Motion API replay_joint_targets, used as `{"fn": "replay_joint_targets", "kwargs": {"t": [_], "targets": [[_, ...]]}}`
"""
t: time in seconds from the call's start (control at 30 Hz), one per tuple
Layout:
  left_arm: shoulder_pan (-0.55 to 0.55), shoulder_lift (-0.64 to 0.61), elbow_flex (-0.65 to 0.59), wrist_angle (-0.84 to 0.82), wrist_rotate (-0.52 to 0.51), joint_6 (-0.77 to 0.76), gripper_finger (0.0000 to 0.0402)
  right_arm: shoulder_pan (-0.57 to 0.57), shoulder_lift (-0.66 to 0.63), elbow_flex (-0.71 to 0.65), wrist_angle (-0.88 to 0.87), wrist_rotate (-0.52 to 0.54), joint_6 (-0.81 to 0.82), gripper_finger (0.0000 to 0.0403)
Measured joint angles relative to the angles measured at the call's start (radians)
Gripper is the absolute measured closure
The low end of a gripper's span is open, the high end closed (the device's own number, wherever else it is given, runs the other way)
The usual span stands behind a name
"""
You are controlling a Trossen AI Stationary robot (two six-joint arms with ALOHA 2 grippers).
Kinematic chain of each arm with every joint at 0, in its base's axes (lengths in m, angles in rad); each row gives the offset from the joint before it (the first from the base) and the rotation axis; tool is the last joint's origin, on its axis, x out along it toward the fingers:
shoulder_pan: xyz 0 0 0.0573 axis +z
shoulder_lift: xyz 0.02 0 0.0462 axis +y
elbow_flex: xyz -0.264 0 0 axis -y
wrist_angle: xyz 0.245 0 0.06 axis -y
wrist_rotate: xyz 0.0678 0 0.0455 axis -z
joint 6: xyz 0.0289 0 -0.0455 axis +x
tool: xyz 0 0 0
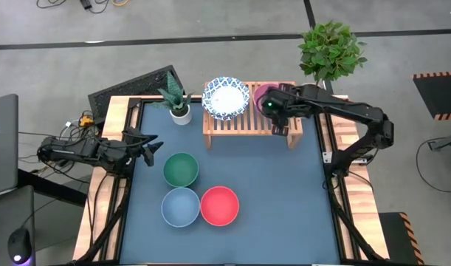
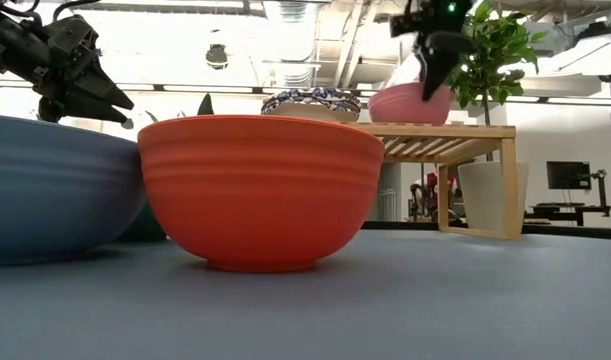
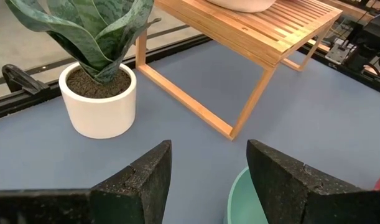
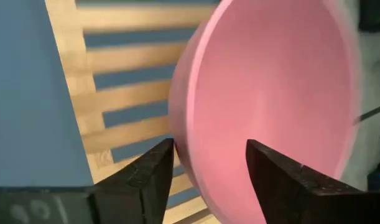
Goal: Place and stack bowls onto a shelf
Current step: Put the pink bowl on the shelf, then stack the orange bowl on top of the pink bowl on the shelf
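The light-wood shelf [image 1: 251, 124] stands at the table's far edge. A white bowl with a blue-patterned rim [image 1: 226, 97] sits on its left half. My right gripper [image 1: 272, 109] is over the shelf's right half, opening to let go of the pink bowl [image 1: 262, 93]. The green bowl [image 1: 181, 169], light blue bowl [image 1: 180, 206] and red bowl [image 1: 219, 205] rest on their bases mid-table. My left gripper [image 1: 151, 145] hovers open near the table's left edge, just left of the green bowl, touching nothing. My right gripper is letting go of the pink bowl's rim [image 4: 185, 149], on the side toward the table's near edge. One finger [image 4: 283, 180] is inside the bowl and one [image 4: 146, 177] outside, coming from above. The bowl is tilted, its bottom [image 2: 410, 118] at the shelf's slatted top; whether it touches I cannot tell.
A spiky plant in a white pot [image 1: 179, 111] stands beside the shelf's left leg. A leafy plant [image 1: 330, 48] stands beyond the table's far right corner. Bare blue table [image 1: 284, 192] stretches along the right and near sides.
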Motion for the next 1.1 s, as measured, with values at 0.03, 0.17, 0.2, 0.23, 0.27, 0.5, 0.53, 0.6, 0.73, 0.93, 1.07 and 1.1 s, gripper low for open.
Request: {"fn": "replay_joint_targets", "kwargs": {"t": [0.03, 0.17, 0.2, 0.23, 0.27, 0.5, 0.53, 0.6, 0.73, 0.93, 1.07, 1.1], "targets": [[0.0, 0.0, 0.0, 0.0, 0.0, 0.0, 0.0209, 0.003, 0.0, 0.019, 0.002, 0.0, 0.001, 0.0173], [0.0, 0.0, 0.0, 0.0, 0.001, -0.001, 0.0209, 0.03, 0.0, 0.096, 0.009, -0.001, 0.037, 0.0173], [0.0, 0.0, 0.0, 0.0, 0.001, -0.001, 0.0209, 0.039, 0.0, 0.118, 0.009, -0.005, 0.058, 0.0173], [0.0, 0.0, 0.0, 0.0, 0.001, -0.001, 0.0209, 0.049, 0.0, 0.139, 0.01, -0.02, 0.084, 0.0173], [0.0, 0.0, 0.0, 0.0, 0.001, -0.001, 0.0209, 0.062, 0.0, 0.159, 0.01, -0.037, 0.112, 0.0173], [0.0, 0.0, 0.0, 0.0, 0.001, -0.002, 0.0209, 0.185, -0.001, 0.209, 0.05, -0.179, 0.394, 0.0172], [0.0, 0.0, 0.0, 0.0, 0.001, -0.002, 0.0209, 0.205, 0.001, 0.209, 0.053, -0.212, 0.443, 0.0172], [0.0, 0.0, 0.0, 0.0, 0.001, -0.002, 0.0209, 0.252, 0.011, 0.206, 0.068, -0.258, 0.538, 0.0172], [0.0, 0.0, 0.0, 0.0, 0.003, -0.003, 0.0209, 0.37, 0.061, 0.165, 0.116, -0.271, 0.665, 0.0172], [0.0, 0.0, 0.0, 0.0, 0.012, -0.004, 0.0209, 0.5, 0.237, 0.148, 0.185, -0.238, 0.704, 0.0172], [0.0, 0.0, 0.0, 0.0, 0.014, -0.004, 0.0209, 0.532, 0.387, 0.147, 0.271, -0.257, 0.658, 0.0172], [0.0, 0.0, 0.0, 0.0, 0.014, -0.004, 0.0209, 0.533, 0.419, 0.147, 0.284, -0.272, 0.653, 0.0172]]}}
